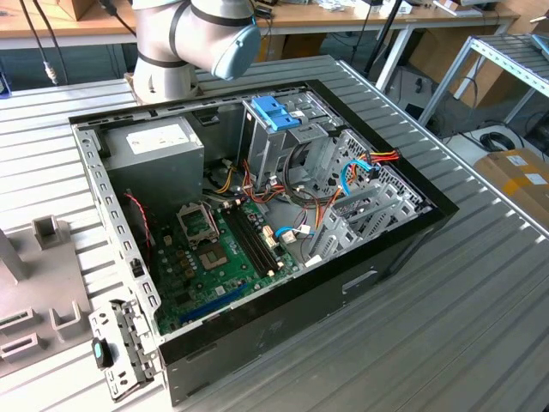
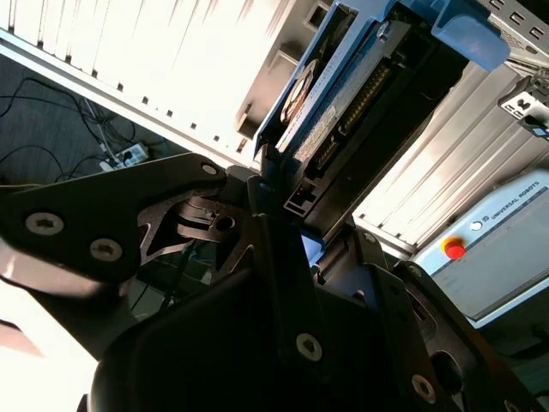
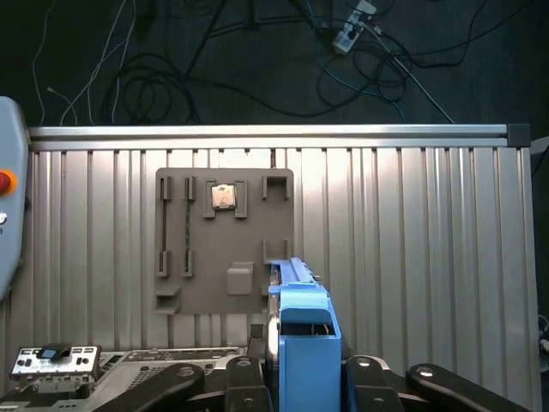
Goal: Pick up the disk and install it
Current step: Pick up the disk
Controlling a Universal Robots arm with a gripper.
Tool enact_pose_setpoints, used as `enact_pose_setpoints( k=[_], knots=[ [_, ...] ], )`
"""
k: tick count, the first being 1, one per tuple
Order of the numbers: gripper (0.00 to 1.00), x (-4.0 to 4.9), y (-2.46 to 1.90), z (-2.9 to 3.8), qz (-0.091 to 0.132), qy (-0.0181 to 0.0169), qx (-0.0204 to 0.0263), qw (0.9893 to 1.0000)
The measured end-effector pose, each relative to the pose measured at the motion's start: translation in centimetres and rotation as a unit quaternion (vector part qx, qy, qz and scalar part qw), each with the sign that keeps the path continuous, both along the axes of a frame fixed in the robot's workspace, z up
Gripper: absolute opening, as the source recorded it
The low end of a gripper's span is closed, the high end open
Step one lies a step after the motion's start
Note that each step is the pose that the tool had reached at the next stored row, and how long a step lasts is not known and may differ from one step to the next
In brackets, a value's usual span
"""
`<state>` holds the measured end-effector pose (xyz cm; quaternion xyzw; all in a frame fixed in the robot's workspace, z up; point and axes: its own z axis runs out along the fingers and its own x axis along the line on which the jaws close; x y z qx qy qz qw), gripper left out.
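Second wrist view: disk clamped edge-on in pincer.

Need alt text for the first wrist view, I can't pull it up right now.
A blue-railed hard disk sits edge-on, gripped between the black jaws, over a ribbed aluminium table. On the table lies a grey slotted fixture plate holding a small square chip.

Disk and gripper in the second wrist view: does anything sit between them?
Nothing does. In the second wrist view the gripper clamps the disk directly by its blue-railed end; no gap or other object shows between them.
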<state>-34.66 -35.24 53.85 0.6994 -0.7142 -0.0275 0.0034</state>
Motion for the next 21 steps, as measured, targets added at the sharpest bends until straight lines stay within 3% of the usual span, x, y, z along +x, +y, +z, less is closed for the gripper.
enact_pose_setpoints(
  k=[21],
  knots=[
    [0.37, 2.19, 0.00, -0.01, 0.000, 0.0000, 0.0000, 1.0000]
  ],
)
